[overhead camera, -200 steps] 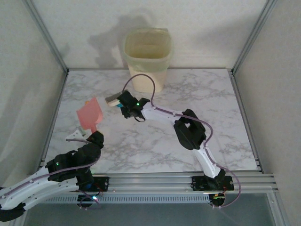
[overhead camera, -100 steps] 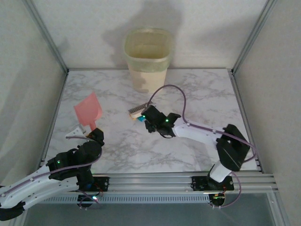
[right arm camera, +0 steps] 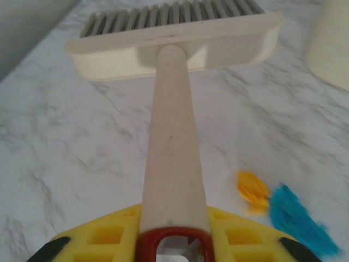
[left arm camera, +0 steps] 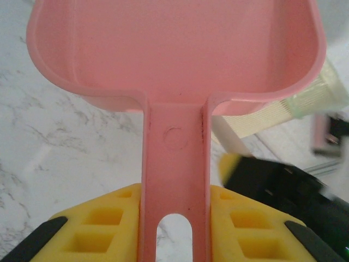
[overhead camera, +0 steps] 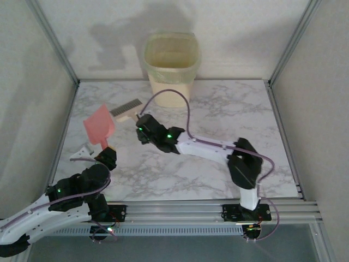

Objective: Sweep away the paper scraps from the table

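The right claw (right arm camera: 174, 232) grips the brush (right arm camera: 174, 38), the left claw (left arm camera: 174, 224) the dustpan (left arm camera: 174, 54); a fast swipe could fling the paper scraps (right arm camera: 272, 202) past it.

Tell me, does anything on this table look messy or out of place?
Yes: an orange paper scrap and a blue paper scrap lie loose on the marble table, beside the handle of the brush, not under its bristles. The pink dustpan looks empty. The bin stands upright.
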{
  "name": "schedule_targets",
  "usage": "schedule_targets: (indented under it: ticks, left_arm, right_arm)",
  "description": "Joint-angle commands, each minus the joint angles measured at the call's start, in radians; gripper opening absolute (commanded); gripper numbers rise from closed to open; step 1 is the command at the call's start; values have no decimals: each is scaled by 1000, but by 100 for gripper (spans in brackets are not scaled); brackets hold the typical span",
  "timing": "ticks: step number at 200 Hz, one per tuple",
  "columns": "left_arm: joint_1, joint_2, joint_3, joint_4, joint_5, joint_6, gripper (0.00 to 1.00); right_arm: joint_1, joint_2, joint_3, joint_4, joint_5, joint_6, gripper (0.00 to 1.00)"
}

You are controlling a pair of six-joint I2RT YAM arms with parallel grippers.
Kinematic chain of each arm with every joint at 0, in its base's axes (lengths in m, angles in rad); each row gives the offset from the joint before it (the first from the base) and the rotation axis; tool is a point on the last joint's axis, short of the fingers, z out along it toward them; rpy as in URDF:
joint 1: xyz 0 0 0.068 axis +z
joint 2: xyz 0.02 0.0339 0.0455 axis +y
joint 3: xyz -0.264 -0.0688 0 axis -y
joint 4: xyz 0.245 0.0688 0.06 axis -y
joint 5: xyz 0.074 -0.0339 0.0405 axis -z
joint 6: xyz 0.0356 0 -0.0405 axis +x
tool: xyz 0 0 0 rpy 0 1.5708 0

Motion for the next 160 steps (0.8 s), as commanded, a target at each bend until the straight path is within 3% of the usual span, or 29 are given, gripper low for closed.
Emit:
schedule_targets:
  ticks: [1, 31, 102, 160]
  left_arm:
    - [-3, -9, 39, -84, -34, -30, 5]
    - [-3, -34, 58, -118, -37, -59, 5]
    - [-3, -55, 26, -85, -42, -56, 5]
    - [-3, -79, 3, -86, -31, -66, 5]
  right_arm:
    - [12, 157, 184, 25, -39, -46, 0]
    - [19, 383, 464, -28, -110, -40, 0]
    - [45, 776, 1051, -295, -102, -48, 0]
    - [46, 794, 1058, -319, -75, -31, 0]
